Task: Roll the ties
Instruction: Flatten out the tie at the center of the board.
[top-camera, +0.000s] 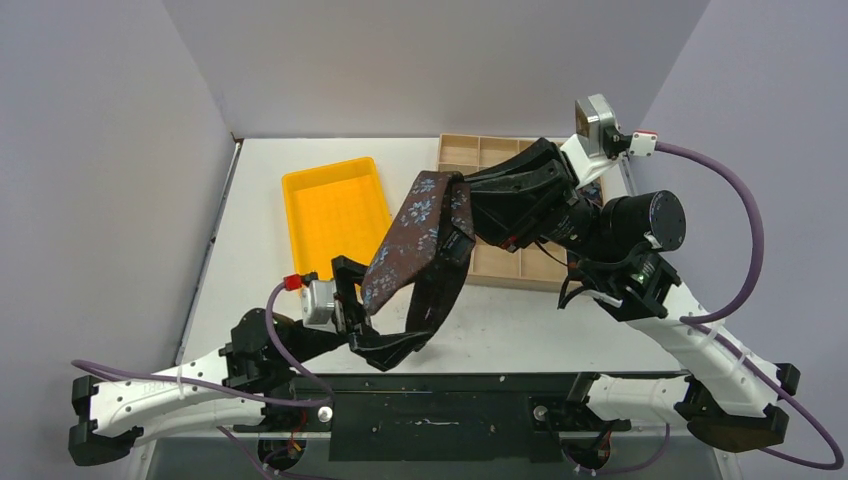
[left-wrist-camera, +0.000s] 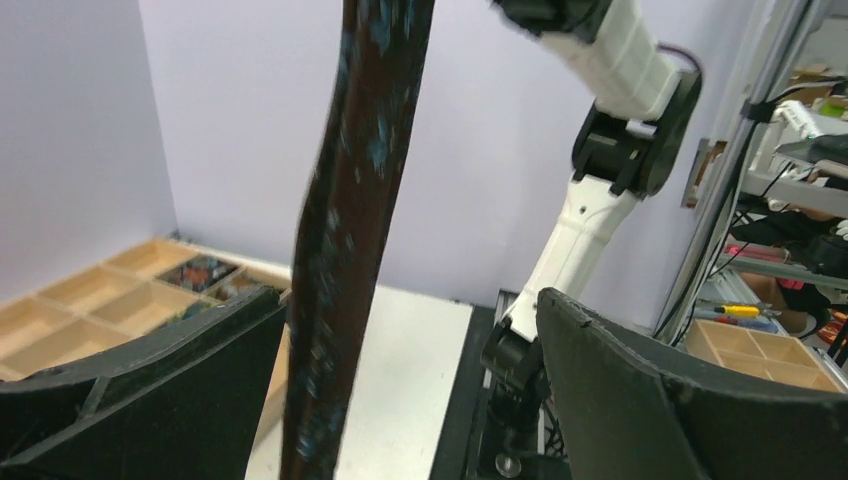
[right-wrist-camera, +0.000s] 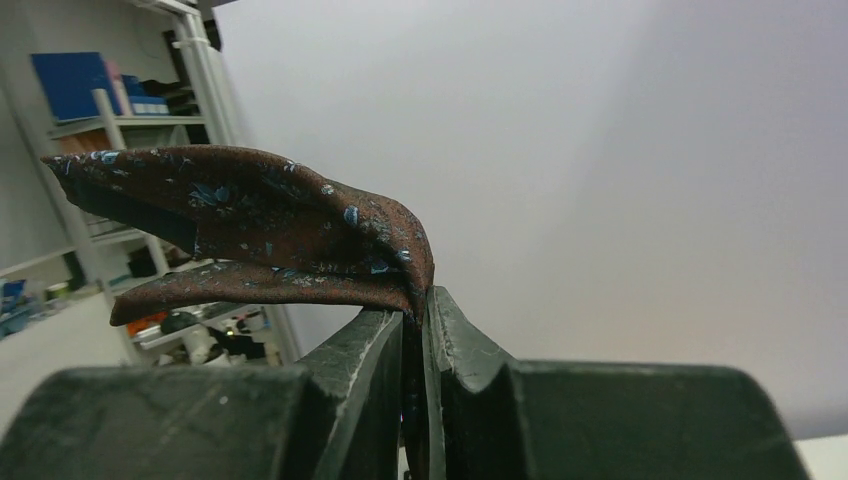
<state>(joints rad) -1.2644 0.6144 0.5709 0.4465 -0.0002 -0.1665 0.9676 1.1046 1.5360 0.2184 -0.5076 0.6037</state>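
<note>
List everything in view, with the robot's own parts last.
tie: one, dark brown with blue floral print, held in the air over the table.
coiled tie: at least one, dark multicolour, in a wooden tray cell; blurry.
yellow tray: one, yellow, far left of the table.
wooden tray: one, tan, divided into cells, far right.
table: one, white.
cables: two, purple, one per arm.
left gripper: one, black, fingers open, tie hanging between them.
right gripper: one, black, fingers shut on the tie.
</note>
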